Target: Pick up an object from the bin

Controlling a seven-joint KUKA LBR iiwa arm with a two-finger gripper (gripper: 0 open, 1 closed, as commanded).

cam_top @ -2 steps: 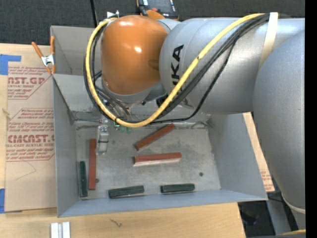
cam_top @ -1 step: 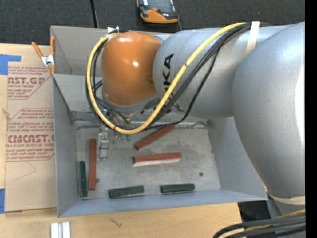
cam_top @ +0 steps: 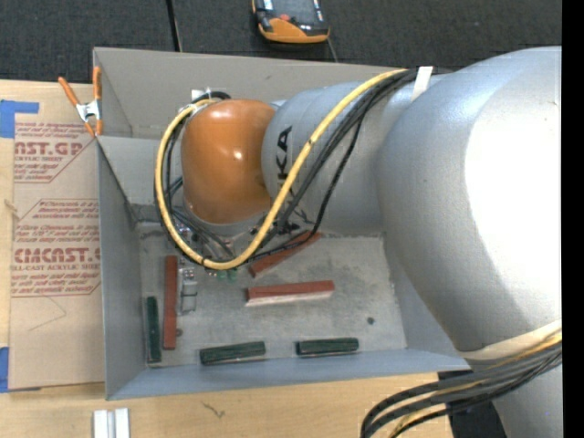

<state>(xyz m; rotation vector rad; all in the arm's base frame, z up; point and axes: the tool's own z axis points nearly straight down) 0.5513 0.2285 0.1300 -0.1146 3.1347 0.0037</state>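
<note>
Red-brown stick (cam_top: 170,301) by bin (cam_top: 123,272) left wall: not picked yet.
Pincer (cam_top: 189,287) hangs low just beside it, under orange wrist cover (cam_top: 224,158); wide or narrow, can't tell. Nothing seen held. Red-brown bar (cam_top: 289,292) mid-floor and dk green sticks (cam_top: 233,353) at near edge lie flat. Grasp + lift left to do, I'd say.
</note>
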